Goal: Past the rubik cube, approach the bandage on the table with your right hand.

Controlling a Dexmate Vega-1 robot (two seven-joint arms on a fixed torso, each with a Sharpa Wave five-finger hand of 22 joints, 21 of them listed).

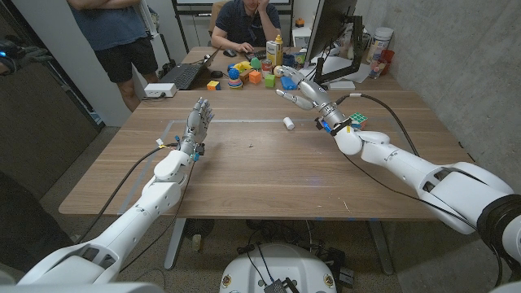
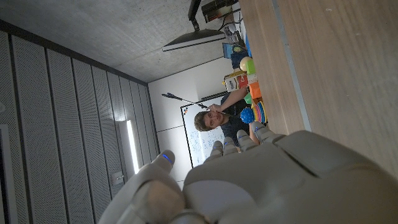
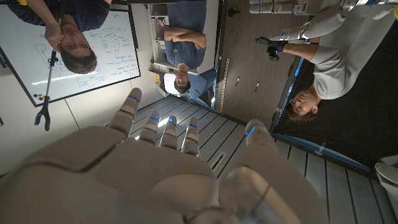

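While the right arm stretches across the tabletop (image 1: 244, 175), its right hand (image 1: 303, 91) hangs raised with fingers spread, holding nothing.
Its fingers point toward the far-left clutter of toys, above and beyond the small white bandage roll (image 1: 288, 123) lying mid-table; the cube (image 1: 356, 122) sits just beside the right wrist. At the near left, the left hand (image 1: 197, 116) points level forward from its forearm, fingers apart and empty.

We see a matt, wood-grained tabletop (image 1: 269, 175), and both arms wear smooth, glossy white plastic shells.
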